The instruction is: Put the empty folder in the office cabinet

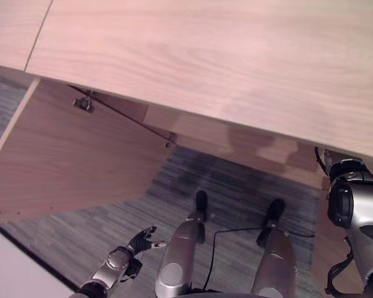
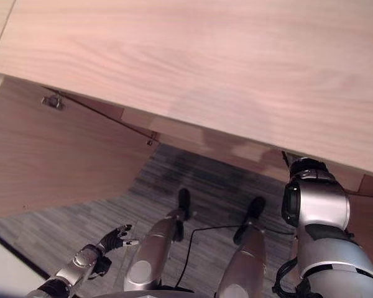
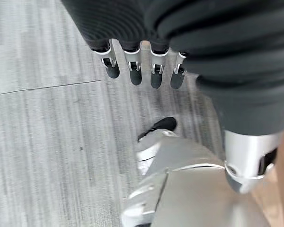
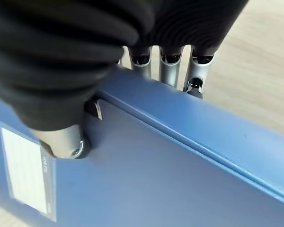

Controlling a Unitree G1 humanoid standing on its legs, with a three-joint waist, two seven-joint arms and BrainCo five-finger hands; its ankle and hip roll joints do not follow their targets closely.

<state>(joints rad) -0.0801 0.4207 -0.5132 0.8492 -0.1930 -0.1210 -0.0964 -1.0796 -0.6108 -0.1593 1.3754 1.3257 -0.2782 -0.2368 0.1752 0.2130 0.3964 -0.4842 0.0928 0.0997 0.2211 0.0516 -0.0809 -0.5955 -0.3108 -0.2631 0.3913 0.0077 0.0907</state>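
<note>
We have the blue folder (image 4: 146,175) pinched in our right hand (image 4: 57,71), thumb on its face and fingers (image 4: 170,71) curled over the far edge, against pale wood. Our left hand (image 1: 140,239) hangs low at left over grey carpet (image 1: 236,186), fingers loosely spread, beside the open cabinet door (image 1: 68,155).

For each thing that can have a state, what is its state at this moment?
cabinet door: swung open.
blue folder: closed, held in the right hand, over a wooden surface.
right hand: fingers and thumb pinch the folder's edge.
left hand: low beside the body over the grey floor, fingers relaxed, holding nothing.
</note>
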